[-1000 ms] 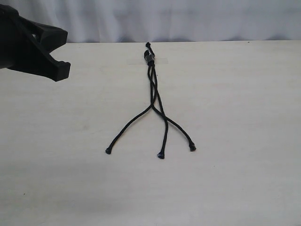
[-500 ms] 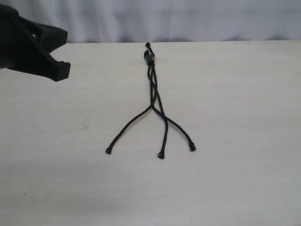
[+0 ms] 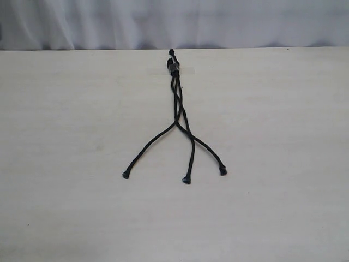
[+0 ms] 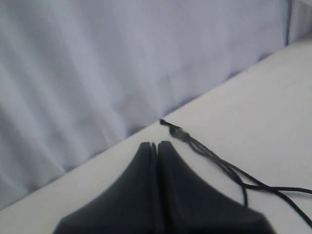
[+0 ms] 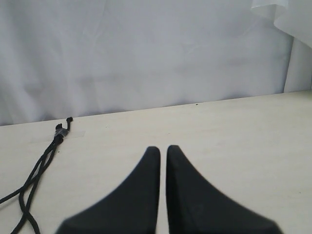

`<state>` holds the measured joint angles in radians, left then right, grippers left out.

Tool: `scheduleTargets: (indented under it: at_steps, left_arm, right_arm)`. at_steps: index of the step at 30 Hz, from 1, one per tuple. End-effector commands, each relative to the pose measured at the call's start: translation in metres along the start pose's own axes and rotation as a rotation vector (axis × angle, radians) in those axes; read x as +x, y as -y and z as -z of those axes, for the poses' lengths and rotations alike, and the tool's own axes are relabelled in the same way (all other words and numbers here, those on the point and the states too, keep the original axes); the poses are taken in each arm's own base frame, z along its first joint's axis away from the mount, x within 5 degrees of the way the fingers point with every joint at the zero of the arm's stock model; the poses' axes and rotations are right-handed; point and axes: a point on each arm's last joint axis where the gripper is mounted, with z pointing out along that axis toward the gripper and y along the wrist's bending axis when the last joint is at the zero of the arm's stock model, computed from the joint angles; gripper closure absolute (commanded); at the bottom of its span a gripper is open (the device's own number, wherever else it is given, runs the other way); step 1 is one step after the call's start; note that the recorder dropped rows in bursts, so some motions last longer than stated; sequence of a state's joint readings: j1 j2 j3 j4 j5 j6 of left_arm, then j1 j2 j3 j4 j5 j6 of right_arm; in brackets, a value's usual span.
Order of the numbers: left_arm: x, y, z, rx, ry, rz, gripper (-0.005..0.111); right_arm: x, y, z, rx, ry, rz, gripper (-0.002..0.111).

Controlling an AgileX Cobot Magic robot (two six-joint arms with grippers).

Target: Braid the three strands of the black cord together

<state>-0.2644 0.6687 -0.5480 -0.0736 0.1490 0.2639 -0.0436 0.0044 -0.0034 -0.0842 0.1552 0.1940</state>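
Note:
The black cord [image 3: 178, 109] lies flat on the table, its knotted top [image 3: 174, 66] held down by clear tape at the far edge. Below a short twisted stretch the three strands fan out towards the near side, ending in tips at the left [image 3: 126, 175], the middle [image 3: 186, 180] and the right [image 3: 223, 171]. No gripper shows in the exterior view. My left gripper [image 4: 157, 144] is shut on nothing, hovering off to one side of the cord [image 4: 214, 158]. My right gripper [image 5: 163, 148] is shut too and holds nothing, well apart from the cord [image 5: 44, 158].
The pale table [image 3: 283, 164] carries only the cord. A white curtain [image 3: 218, 22] hangs behind the table's far edge.
The left arm, which stood at the upper left of the exterior view, has drawn out of that view. The cord has not moved.

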Motion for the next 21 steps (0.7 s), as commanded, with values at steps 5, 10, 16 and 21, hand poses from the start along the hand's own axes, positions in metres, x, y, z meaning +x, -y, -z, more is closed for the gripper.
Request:
scheduleTargets:
  at_steps: [5, 10, 16, 21]
  left_arm:
    - [0.075, 0.004, 0.093, -0.329, 0.132, 0.02, 0.107]
    - [0.098, 0.006, 0.084, -0.326, 0.069, 0.027, 0.107]
    - [0.135, 0.006, 0.069, -0.367, 0.086, 0.137, 0.107]
    - [0.139, 0.008, 0.066, -0.345, 0.105, 0.176, 0.107]
  right_arm:
    - [0.001, 0.0, 0.0, 0.001, 0.001, -0.003, 0.104]
    - [0.001, 0.0, 0.0, 0.001, 0.001, -0.003, 0.104]
    - [0.001, 0.0, 0.0, 0.001, 0.001, -0.003, 0.104]
    - [0.001, 0.0, 0.0, 0.001, 0.001, -0.003, 0.104]
